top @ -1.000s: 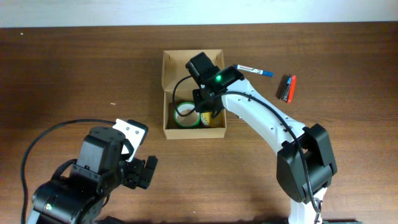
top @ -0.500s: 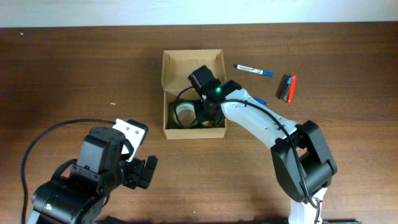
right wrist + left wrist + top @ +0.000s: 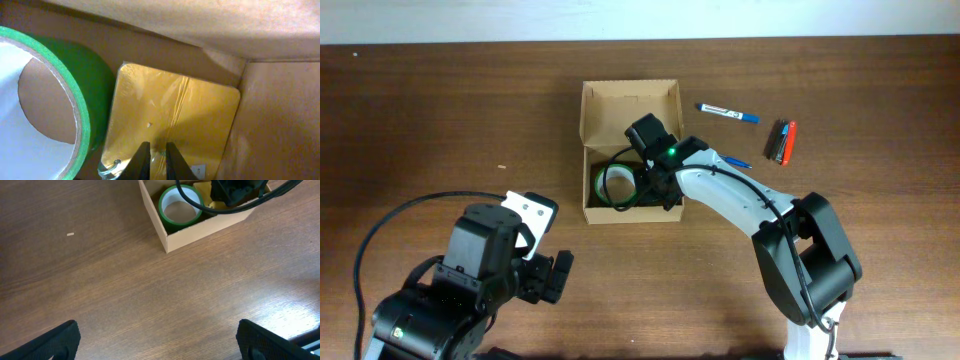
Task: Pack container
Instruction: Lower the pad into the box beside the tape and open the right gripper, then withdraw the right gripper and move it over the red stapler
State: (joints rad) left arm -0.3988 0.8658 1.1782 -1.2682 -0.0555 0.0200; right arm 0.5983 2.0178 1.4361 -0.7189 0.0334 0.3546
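- The container point(image 3: 620, 112) sits on the surface point(image 3: 440, 120), long axis running left to right.
- Right claw point(image 3: 155, 160) is inside it, nearly clenched on nothing, above the yellow pad point(image 3: 175, 115) beside the green tape roll point(image 3: 95, 80).
- Left claw point(image 3: 162, 340), spread wide, hangs well apart.
- A second ago the right claw stood nearer the box's far end.

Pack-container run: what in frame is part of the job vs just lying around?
Job: container; green tape roll and yellow sticky pad inside it; right gripper reaching into it.
Lying about: blue pen; red and black markers, both outside it.
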